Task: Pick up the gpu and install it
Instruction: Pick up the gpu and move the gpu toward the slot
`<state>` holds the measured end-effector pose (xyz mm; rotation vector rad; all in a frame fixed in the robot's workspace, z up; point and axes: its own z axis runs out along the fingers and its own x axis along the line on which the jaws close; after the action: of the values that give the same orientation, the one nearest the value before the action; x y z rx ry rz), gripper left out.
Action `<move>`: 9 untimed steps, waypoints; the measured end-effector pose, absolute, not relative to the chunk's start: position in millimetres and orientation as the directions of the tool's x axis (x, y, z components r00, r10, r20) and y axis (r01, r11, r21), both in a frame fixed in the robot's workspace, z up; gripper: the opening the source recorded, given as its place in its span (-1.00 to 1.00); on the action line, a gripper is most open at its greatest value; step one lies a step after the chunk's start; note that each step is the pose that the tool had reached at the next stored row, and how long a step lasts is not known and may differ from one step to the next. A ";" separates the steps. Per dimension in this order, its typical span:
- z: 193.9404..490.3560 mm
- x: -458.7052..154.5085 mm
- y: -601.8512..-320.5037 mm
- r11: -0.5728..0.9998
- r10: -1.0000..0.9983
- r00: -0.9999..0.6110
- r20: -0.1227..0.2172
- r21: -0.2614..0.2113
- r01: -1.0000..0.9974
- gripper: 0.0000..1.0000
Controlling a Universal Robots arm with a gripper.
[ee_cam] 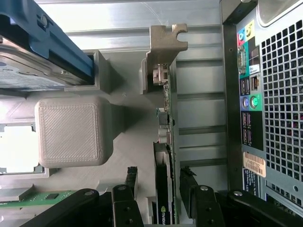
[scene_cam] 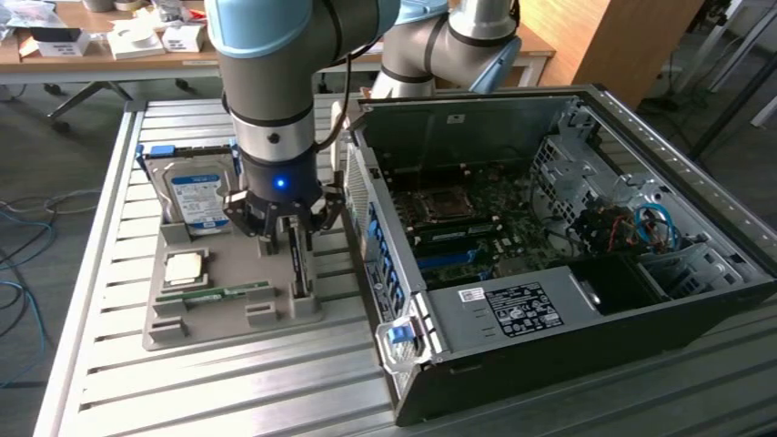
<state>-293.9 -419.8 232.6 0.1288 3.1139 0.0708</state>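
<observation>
Ribbed metal slats make up the worktop (scene_cam: 218, 382), with cluttered desks in the room beyond its far edge. An open computer case (scene_cam: 547, 300) lies on its side over the half of the worktop on the exterior view's right, its motherboard exposed. A grey printed tray (scene_cam: 182, 332) sits just beside it, toward the middle of the worktop. The tray carries a hard drive (scene_cam: 200, 196) at its far end, a processor chip (scene_cam: 185, 267) and a green memory stick (scene_cam: 225, 293). The gpu (ee_cam: 164, 142) stands on edge in a slot along the tray's side nearest the case. Its long axis runs parallel to the case's rear panel, and its silvery bracket (ee_cam: 163, 42) is at the end toward the hard drive. The hand (scene_cam: 289, 228) hangs straight over this card, toward the end away from the bracket. It is only partly open and has hold of nothing. In the wrist view one of its black fingers (ee_cam: 129, 182) stands on each side of the card's flat faces, with a sliver of gap showing on both sides. The jaws are therefore set across the card's thin dimension and square to its length, so the gpu is directly between them rather than off to either side. The card has not been lifted out of its slot, and no card is seated in the case.
</observation>
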 end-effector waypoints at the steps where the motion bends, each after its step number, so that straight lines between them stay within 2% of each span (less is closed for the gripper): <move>1: 232.5 -293.8 -420.1 0.996 0.083 -0.996 -0.022 0.046 0.082 -0.03; 9: 232.6 -292.3 -420.3 0.996 0.083 -0.996 -0.022 0.046 0.082 -0.03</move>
<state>-292.3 -420.3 232.6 0.1284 3.1138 0.0708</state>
